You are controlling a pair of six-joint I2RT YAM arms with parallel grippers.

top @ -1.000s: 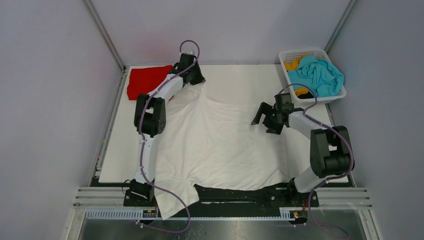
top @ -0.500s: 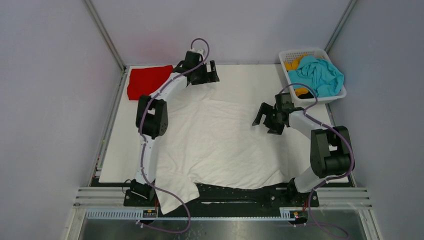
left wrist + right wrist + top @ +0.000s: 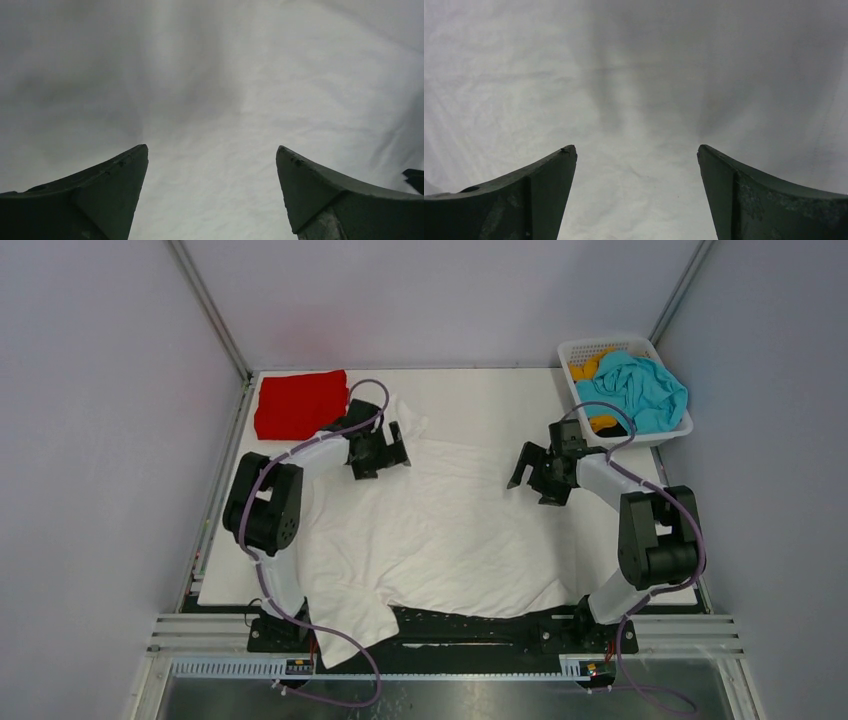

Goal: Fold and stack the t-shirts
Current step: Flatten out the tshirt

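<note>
Across the table's middle, a white t-shirt (image 3: 440,530) lies spread out beneath both grippers.
At 11 o'clock the left gripper (image 3: 383,462) and at 1 o'clock the right gripper (image 3: 533,480) hold their jaws wide apart, empty. A red t-shirt (image 3: 298,403) lies folded at 10 o'clock; teal (image 3: 640,390) and orange-yellow (image 3: 585,368) t-shirts fill the basket (image 3: 612,343) at 2 o'clock.

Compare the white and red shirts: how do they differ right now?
The white t-shirt lies spread open and wrinkled; the red t-shirt is folded into a compact rectangle. White covers the middle of the table, one part hanging over the near edge; red sits at the far left corner. Shared: both rest on the table, neither gripped.
</note>
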